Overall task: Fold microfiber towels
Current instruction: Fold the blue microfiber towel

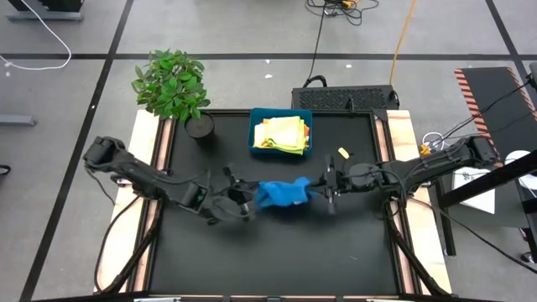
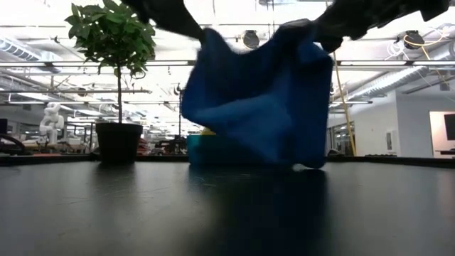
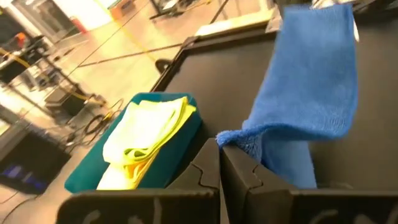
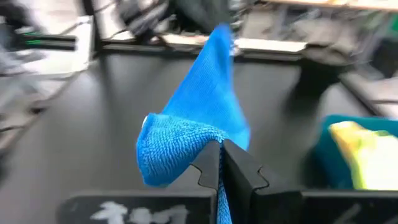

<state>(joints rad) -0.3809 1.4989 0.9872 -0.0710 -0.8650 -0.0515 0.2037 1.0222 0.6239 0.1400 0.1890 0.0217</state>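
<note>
A blue microfiber towel [image 1: 282, 194] hangs between my two grippers over the middle of the black table. My left gripper [image 1: 248, 204] is shut on its left end and my right gripper [image 1: 319, 186] is shut on its right end. In the low view the towel [image 2: 263, 99] sags in a wide drape below both grippers. Its lower end [image 2: 307, 162] comes down to about table height, and I cannot tell whether it touches. Folded pale yellow and lime green towels [image 1: 283, 134] lie in a teal tray [image 1: 256, 117] at the far side. My left gripper pinches a bunched corner of the blue towel [image 3: 237, 140] between its two shut fingers [image 3: 205, 174]. The fingers come nearly level from the table's left. The cloth runs away from them toward the other gripper, with a flap hanging down. My right gripper pinches a folded, bunched edge of the blue towel [image 4: 186, 134] between its two shut fingers [image 4: 239, 171], several layers thick. The fingers come nearly level from the table's right. The cloth rises in a ridge toward the left gripper and hangs slack below.
A potted plant [image 1: 172, 84] stands at the table's far left corner, beside the teal tray [image 3: 81, 177]. A small yellow scrap [image 1: 342, 153] lies right of the tray. The near half of the black table [image 1: 277, 260] is bare.
</note>
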